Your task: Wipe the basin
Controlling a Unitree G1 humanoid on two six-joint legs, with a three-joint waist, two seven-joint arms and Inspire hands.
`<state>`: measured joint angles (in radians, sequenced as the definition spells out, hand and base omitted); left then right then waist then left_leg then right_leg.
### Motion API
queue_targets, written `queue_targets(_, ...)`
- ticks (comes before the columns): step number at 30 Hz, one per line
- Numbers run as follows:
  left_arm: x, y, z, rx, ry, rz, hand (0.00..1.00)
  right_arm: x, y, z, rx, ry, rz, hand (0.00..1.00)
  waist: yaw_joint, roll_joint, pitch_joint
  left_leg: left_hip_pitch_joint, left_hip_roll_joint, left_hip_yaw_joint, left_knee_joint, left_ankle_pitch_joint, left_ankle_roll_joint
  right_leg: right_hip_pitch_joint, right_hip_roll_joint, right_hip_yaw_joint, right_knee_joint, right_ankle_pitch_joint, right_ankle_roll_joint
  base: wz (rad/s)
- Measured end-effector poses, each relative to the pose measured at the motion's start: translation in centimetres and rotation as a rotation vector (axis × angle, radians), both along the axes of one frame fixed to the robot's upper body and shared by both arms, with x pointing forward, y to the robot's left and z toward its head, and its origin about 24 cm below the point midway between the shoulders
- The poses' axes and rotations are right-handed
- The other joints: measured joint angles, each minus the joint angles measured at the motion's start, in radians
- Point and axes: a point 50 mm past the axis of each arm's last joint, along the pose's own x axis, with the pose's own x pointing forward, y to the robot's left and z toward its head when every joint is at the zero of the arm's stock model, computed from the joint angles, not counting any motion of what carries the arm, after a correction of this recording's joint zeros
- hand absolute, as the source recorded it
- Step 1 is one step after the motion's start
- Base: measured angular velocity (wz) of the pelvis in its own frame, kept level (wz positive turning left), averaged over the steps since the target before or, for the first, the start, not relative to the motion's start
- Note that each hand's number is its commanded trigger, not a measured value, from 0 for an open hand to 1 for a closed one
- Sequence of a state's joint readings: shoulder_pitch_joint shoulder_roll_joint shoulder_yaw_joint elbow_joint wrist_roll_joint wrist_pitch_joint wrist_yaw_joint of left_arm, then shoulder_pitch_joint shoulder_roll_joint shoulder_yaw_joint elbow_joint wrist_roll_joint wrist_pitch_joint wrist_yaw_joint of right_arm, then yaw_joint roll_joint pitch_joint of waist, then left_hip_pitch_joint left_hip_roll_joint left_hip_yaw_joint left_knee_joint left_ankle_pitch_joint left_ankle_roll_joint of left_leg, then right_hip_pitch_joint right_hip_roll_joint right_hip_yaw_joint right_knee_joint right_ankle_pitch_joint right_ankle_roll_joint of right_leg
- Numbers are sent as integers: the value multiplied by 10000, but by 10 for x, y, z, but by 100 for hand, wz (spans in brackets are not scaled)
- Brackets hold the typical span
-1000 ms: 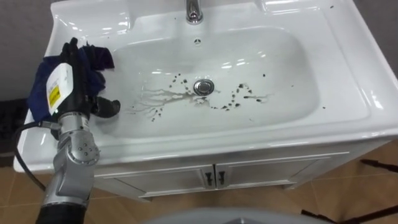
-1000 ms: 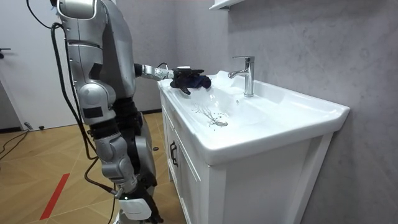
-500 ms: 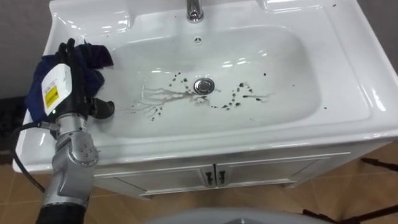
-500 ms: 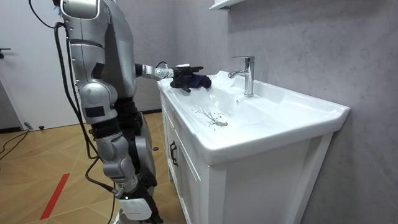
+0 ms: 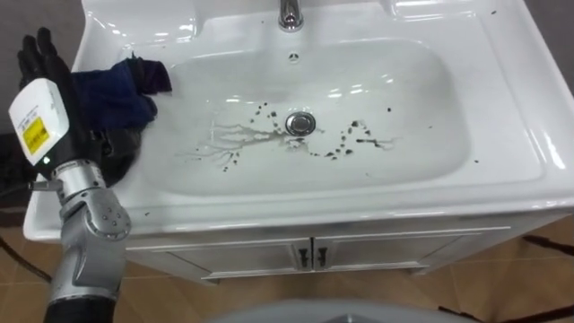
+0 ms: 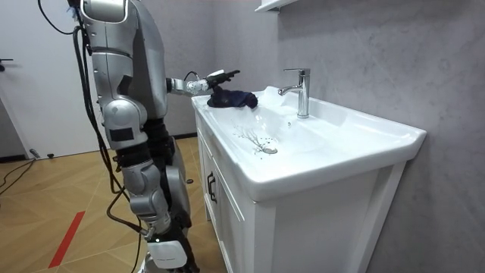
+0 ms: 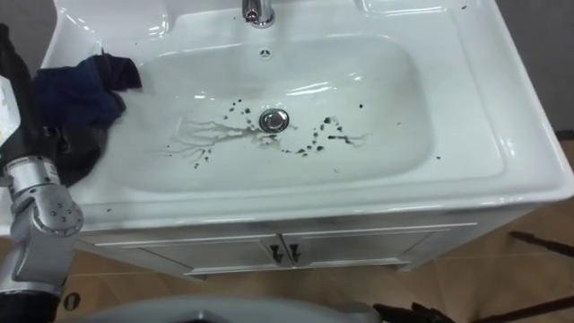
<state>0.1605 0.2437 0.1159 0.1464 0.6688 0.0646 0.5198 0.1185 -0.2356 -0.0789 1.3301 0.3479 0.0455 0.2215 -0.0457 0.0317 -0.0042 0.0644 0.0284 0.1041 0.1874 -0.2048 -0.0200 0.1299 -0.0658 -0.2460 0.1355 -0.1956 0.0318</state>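
White basin (image 5: 502,108) (black specks (image 5: 334,151) and streaks inside), navy cloth (image 5: 112,94), black-fingered left hand (image 5: 43,67)

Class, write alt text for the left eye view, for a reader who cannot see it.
A white basin seen from above has dark specks and streaks around its drain. A dark blue cloth lies crumpled on its left rim, with the robot's left hand, fingers straight, beside it at the view's left edge.

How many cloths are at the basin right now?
1: a dark blue cloth bunched on the left rim of the basin, just beside the open left hand. Another could be hidden beneath it.
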Motion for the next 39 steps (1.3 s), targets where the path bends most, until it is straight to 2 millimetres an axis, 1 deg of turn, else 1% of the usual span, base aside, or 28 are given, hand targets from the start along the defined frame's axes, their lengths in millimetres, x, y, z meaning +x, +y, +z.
queue_targets(2,-2,1,-4,-37,164,55,0,1,1,0,17,0,106,0,13,-22,-19,9,0,0,1,0,0,17,0,-5,-1,0,0,0)
queue_targets(4,-4,1,-6,-64,273,63,0,1,1,0,40,34,166,0,1,-45,-21,11,1,1,3,0,0,20,-1,-6,0,0,0,0)
queue_targets(6,-8,1,-18,-165,785,96,0,-1,1,0,84,177,126,0,5,-38,-30,-1,0,3,6,-1,0,21,-1,-8,2,0,0,0)
queue_targets(9,-12,-1,-30,-374,1231,184,0,0,1,0,97,179,127,0,24,-26,-42,10,13,5,-11,-4,-4,22,17,9,7,1,-1,0)
queue_targets(11,-12,-2,-32,-443,1313,203,0,-1,1,0,107,225,120,0,37,-33,-42,56,14,7,-34,-4,-5,85,20,20,4,1,-2,-2)
queue_targets(14,-14,-2,-36,-512,1482,261,0,-2,-1,0,96,314,113,0,102,22,-95,209,21,99,-115,-6,-7,148,35,193,3,1,-1,-10)
queue_targets(18,-17,0,-43,-634,1667,362,0,-2,-2,0,92,353,121,0,177,60,-98,480,36,222,-206,-5,-11,307,46,250,-2,0,-1,-10)
queue_targets(23,-19,1,-49,-855,1783,566,0,-2,-2,1,74,372,73,0,138,61,-98,507,41,250,-237,2,-20,301,50,269,-3,0,-2,-1)
queue_targets(25,-20,2,-51,-995,1841,650,62,-2,-3,1,95,424,-2,0,145,62,-99,512,42,251,-238,9,-26,303,50,274,2,-1,-2,0)
queue_targets(26,-19,2,-53,-1143,1870,715,69,-2,-3,1,102,441,-23,0,171,55,-103,514,41,251,-238,15,-30,306,49,273,7,0,-2,0)
queue_targets(28,-20,3,-54,-1451,1829,833,85,-1,-3,1,104,444,-11,0,179,45,-109,514,42,251,-235,21,-35,307,50,271,7,-2,-4,0)
queue_targets(29,-20,3,-54,-1513,1826,841,100,0,-3,1,88,492,50,0,180,40,-112,514,41,252,-229,21,-35,308,50,271,5,-2,-4,0)
queue_targets(31,-20,3,-54,-1482,1808,863,100,1,-3,1,7,540,208,0,175,33,-116,516,39,252,-218,22,-35,314,48,271,3,-2,-4,0)
queue_targets(35,-17,16,-46,-1011,1640,1035,100,1,-3,1,-60,611,342,0,181,20,-125,610,33,259,-214,25,-36,388,44,278,-10,-10,-2,-1)
queue_targets(37,-19,16,-49,-1059,1751,1106,100,0,-3,1,-15,738,306,0,211,22,-129,719,29,331,-220,24,-36,453,35,389,5,-86,5,-9)
queue_targets(39,-17,20,-47,-981,1708,1181,100,1,-3,1,-21,752,305,0,207,40,-141,724,32,332,-220,24,-36,450,38,397,8,-91,3,-2)
